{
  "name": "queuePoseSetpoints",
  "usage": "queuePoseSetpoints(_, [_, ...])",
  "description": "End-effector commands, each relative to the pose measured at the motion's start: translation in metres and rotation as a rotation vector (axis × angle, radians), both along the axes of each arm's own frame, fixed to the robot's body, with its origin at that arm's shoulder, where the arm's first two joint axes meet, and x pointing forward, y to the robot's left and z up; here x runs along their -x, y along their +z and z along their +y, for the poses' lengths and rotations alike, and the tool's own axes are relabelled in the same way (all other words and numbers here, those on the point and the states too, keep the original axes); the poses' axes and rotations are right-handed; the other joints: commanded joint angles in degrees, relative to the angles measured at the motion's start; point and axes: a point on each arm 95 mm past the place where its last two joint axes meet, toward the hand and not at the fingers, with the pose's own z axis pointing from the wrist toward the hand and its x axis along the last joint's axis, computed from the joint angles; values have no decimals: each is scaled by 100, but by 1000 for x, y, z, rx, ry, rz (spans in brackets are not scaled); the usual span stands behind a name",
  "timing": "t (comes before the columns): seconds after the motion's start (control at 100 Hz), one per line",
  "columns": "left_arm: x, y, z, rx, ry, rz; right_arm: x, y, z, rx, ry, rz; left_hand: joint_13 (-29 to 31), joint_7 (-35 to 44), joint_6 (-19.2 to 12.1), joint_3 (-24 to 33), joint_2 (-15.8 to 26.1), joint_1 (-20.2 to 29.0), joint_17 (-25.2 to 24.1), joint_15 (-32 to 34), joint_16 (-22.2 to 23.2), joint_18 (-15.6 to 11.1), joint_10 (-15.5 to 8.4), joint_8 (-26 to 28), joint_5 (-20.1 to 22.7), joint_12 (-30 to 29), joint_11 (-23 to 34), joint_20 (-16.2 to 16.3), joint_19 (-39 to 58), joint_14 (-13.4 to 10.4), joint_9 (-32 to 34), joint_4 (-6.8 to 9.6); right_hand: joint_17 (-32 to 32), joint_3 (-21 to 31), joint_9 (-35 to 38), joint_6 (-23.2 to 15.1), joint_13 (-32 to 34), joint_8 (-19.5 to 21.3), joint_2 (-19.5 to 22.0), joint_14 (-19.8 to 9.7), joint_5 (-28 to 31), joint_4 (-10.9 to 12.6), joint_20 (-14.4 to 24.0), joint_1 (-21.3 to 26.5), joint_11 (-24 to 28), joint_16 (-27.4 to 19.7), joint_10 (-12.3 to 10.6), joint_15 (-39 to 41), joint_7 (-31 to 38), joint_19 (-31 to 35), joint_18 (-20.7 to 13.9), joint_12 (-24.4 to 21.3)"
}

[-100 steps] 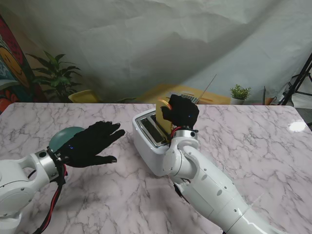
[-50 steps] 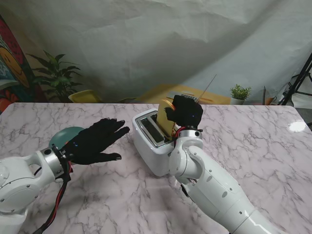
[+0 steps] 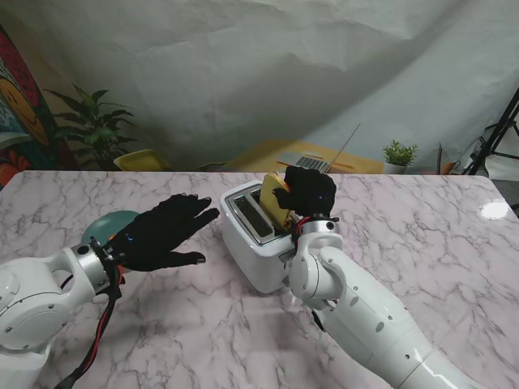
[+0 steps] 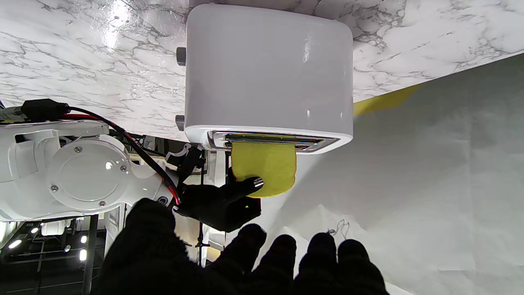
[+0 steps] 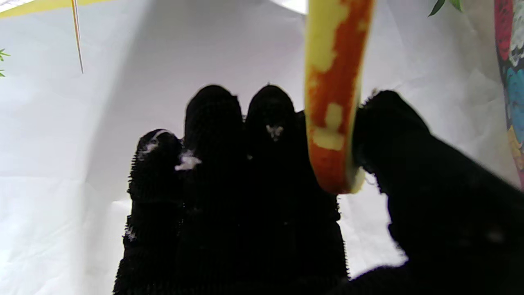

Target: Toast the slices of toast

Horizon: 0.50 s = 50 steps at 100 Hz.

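The right hand pinches the light, crushable yellow toast slice by its upper edge, half inside the white toaster; beside the toaster, the left hand hovers spread, holding nothing

Bright, even indoor lighting; glare patch on marble table far right of toaster; soft shadows beside toaster; right wrist view blurred, fingers backlit.

The toaster stands mid-table. A toast slice sits partly in its right slot, with the right hand around its top. The left hand hovers left of the toaster, and a bowl lies behind the left hand.
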Motion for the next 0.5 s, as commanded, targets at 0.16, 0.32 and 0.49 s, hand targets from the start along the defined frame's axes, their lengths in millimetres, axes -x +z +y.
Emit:
queuePoseSetpoints(0.16, [1, -3, 0, -5, 8, 15, 6, -15, 1, 43, 42, 67, -190, 14, 82, -26, 287, 7, -6, -19, -22, -244, -68, -44, -23, 82, -46, 50, -252, -13, -141, 38, -522, -203, -28, -932, 0, 191, -117, 111, -102, 249, 61, 185, -330, -271, -80, -1070, 200, -187, 242, 71])
queuePoseSetpoints(0.32, [2, -3, 0, -5, 10, 15, 8, -14, -1, 89, 61, 84, -191, 14, 82, -26, 285, 9, -4, -18, -22, -243, -63, -45, -23, 81, -47, 50, -251, -13, -143, 37, -805, -271, -386, -1158, -144, 364, -96, 189, -238, 223, 133, 97, -362, -310, -128, -1724, 201, -304, 284, 193])
queuePoseSetpoints(0.49, [2, -4, 0, -4, 12, 15, 9, -14, -1, 101, 65, 112, -193, 12, 82, -21, 268, 25, -4, -21, -25, -245, -54, -45, -27, 80, -49, 49, -252, -9, -148, 40, -1207, -453, -1103, -1192, -709, 653, -98, 263, -418, 155, 188, -80, -407, -272, -48, -2210, 242, -485, 308, 249])
